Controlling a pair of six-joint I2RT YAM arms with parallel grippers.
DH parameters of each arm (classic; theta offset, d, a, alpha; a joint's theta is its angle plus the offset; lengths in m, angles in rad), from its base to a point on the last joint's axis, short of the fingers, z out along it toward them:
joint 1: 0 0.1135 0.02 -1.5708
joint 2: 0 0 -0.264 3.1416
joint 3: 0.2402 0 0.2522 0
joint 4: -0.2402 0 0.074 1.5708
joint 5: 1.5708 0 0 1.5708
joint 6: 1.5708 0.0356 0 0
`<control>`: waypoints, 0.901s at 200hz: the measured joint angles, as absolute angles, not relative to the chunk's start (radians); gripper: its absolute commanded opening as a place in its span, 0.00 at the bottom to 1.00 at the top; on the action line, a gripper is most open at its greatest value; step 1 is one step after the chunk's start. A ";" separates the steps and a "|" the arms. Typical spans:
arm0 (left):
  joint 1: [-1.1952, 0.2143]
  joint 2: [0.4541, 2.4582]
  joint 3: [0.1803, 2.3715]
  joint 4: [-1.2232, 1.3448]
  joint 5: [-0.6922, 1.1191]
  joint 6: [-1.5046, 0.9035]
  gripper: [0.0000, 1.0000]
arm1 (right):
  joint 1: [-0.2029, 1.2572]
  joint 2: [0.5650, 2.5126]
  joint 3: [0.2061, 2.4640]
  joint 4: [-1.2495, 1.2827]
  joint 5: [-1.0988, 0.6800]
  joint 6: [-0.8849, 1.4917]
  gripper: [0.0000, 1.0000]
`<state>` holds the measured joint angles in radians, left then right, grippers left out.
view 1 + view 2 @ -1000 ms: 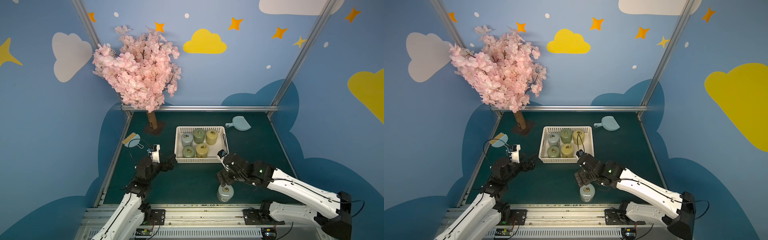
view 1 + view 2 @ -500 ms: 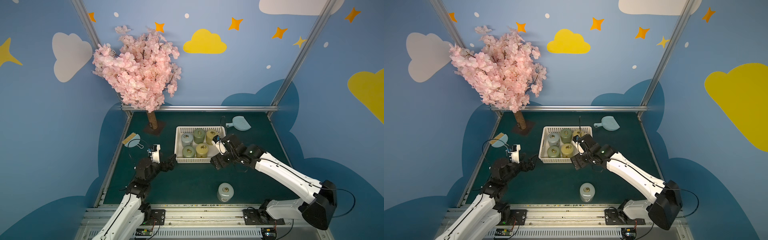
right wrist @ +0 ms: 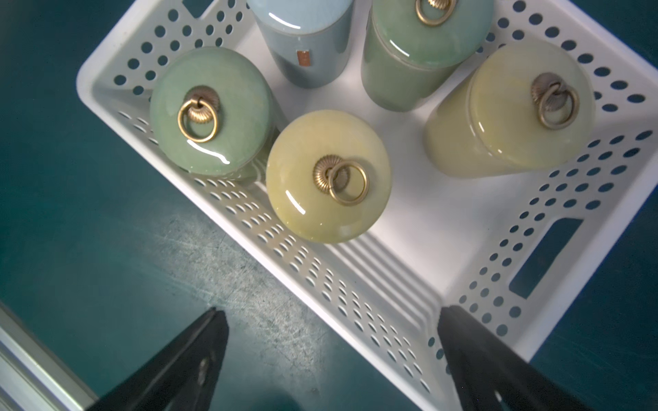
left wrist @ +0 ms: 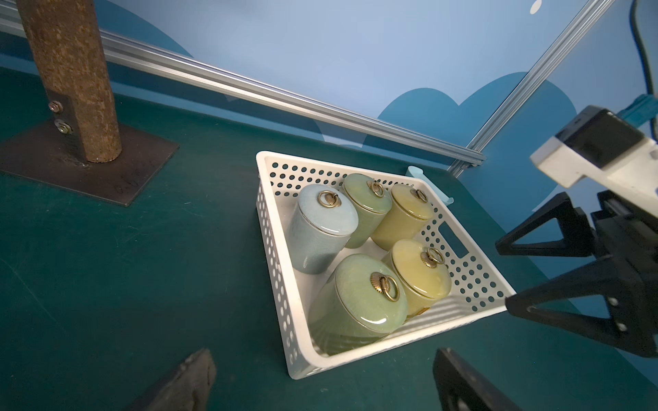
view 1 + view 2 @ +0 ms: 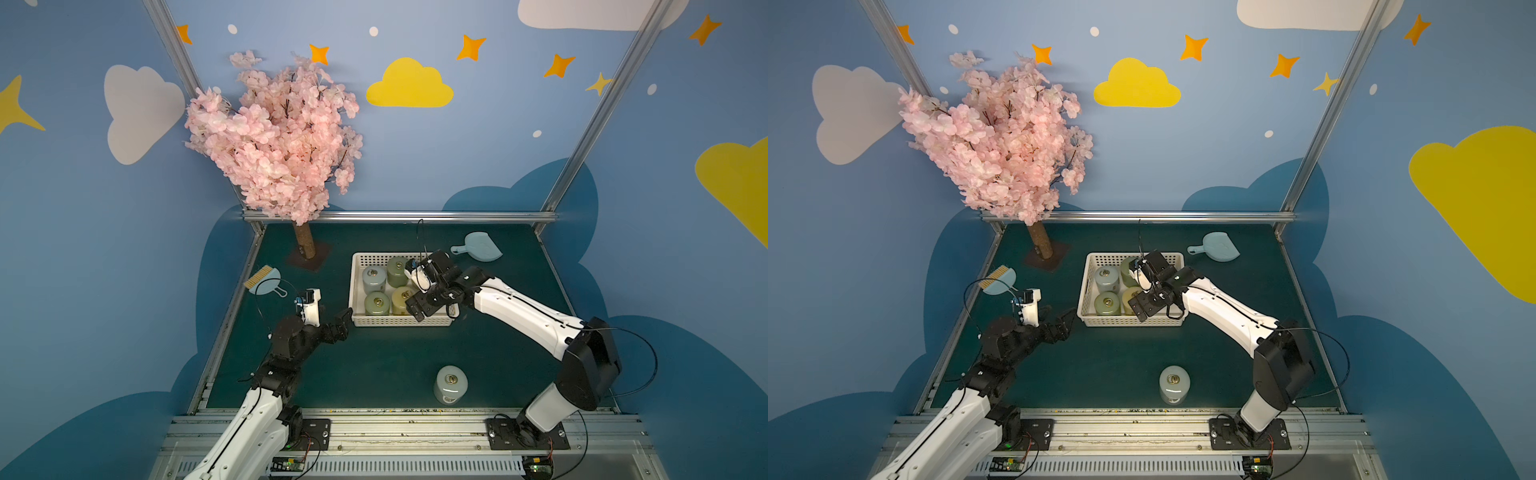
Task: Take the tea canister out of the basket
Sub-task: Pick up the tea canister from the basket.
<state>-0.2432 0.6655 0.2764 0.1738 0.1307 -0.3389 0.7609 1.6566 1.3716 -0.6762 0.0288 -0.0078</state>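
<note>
The white perforated basket stands mid-table and holds several tea canisters, pale blue, green and yellow, each with a brass ring on its lid. A further pale canister stands upright on the mat near the front edge. My right gripper hangs open over the basket's front right corner. One finger is above the mat and the other inside the rim, beside the front yellow canister. My left gripper is open and empty, just off the basket's front left corner.
A pink blossom tree on a metal foot stands at the back left. A blue dustpan lies behind the basket on the right, and a small brush lies by the left rail. Aluminium rails border the green mat.
My right arm has drawn back from the pale canister near the front edge, leaving it standing there, and swung up over the basket's front right corner. The left arm has stayed still.
</note>
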 measured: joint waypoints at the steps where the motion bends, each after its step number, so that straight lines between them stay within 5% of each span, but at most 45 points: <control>1: -0.243 0.665 0.276 0.174 0.131 -0.339 1.00 | 0.760 1.660 1.375 -0.676 0.028 -0.009 0.99; 91: -0.244 0.666 0.276 0.173 0.123 -0.339 1.00 | 0.744 1.931 1.634 -0.755 -0.033 -0.062 0.99; 180: -0.244 0.666 0.276 0.174 0.119 -0.338 1.00 | 0.744 1.982 1.668 -0.790 -0.050 -0.068 0.99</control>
<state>-0.2436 0.6662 0.2764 0.1738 0.1188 -0.3382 0.7437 1.9816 1.6684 -0.7902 -0.0498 -0.0681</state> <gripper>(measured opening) 0.999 0.984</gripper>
